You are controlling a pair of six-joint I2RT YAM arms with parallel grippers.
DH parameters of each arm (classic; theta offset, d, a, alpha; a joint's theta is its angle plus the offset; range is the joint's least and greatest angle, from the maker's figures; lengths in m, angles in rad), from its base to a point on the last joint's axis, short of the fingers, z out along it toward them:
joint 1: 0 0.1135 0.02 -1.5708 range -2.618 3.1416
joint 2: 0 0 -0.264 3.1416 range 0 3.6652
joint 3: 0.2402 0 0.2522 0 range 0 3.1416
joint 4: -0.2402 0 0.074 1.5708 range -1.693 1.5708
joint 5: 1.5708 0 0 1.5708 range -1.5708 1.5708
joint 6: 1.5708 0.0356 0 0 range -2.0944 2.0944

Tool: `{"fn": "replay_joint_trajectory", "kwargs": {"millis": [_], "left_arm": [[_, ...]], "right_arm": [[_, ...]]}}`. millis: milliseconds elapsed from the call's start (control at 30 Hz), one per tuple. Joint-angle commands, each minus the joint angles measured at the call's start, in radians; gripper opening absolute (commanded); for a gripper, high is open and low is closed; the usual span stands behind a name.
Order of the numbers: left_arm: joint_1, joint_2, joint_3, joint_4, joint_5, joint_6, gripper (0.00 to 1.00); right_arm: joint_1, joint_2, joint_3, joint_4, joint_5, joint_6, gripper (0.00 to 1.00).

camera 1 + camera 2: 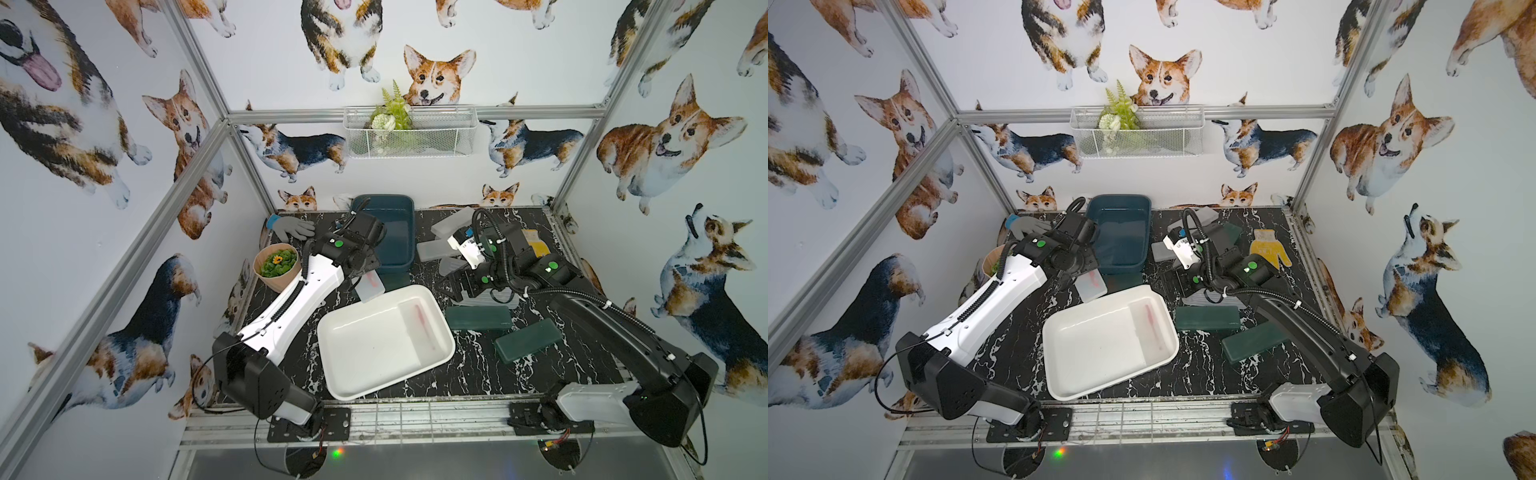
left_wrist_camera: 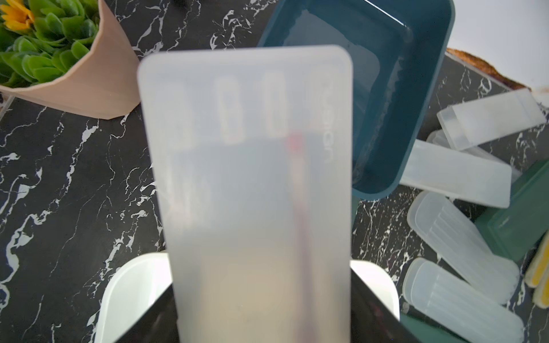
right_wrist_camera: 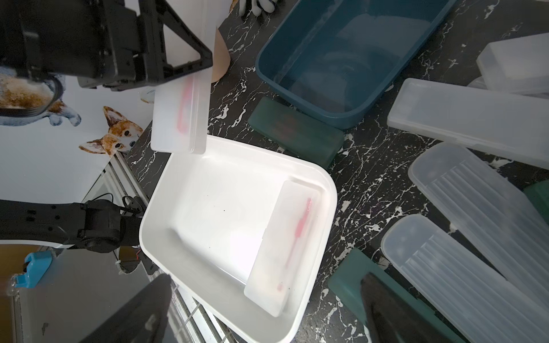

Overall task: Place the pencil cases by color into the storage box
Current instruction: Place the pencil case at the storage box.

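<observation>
My left gripper is shut on a frosted white pencil case with a red pen inside, hanging over the far corner of the white storage box. Another frosted case lies inside that box along its right wall. A dark teal storage box stands behind, with no case visible in it. Two dark green cases lie on the table to the right. My right gripper stands open above the table beside the white box, holding nothing.
Several frosted cases and one more green case lie near the teal box. A potted plant and a grey glove sit at the far left; a yellow glove lies at the far right. A wire basket hangs on the back wall.
</observation>
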Motion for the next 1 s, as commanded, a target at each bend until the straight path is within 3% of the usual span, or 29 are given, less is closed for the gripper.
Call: {"fn": "replay_joint_trajectory", "kwargs": {"millis": [0, 367, 967], "left_arm": [[-0.057, -0.021, -0.021, -0.040, -0.026, 0.039, 0.57], [-0.213, -0.082, -0.153, -0.030, 0.034, -0.079, 0.57], [-0.327, -0.131, -0.405, 0.132, 0.174, -0.265, 0.58]], "right_arm": [[-0.031, 0.017, 0.026, 0.030, -0.032, 0.063, 1.00], [-0.083, 0.069, 0.081, -0.020, -0.010, 0.107, 0.99], [-0.083, 0.082, 0.040, -0.007, 0.028, 0.166, 0.99]]}}
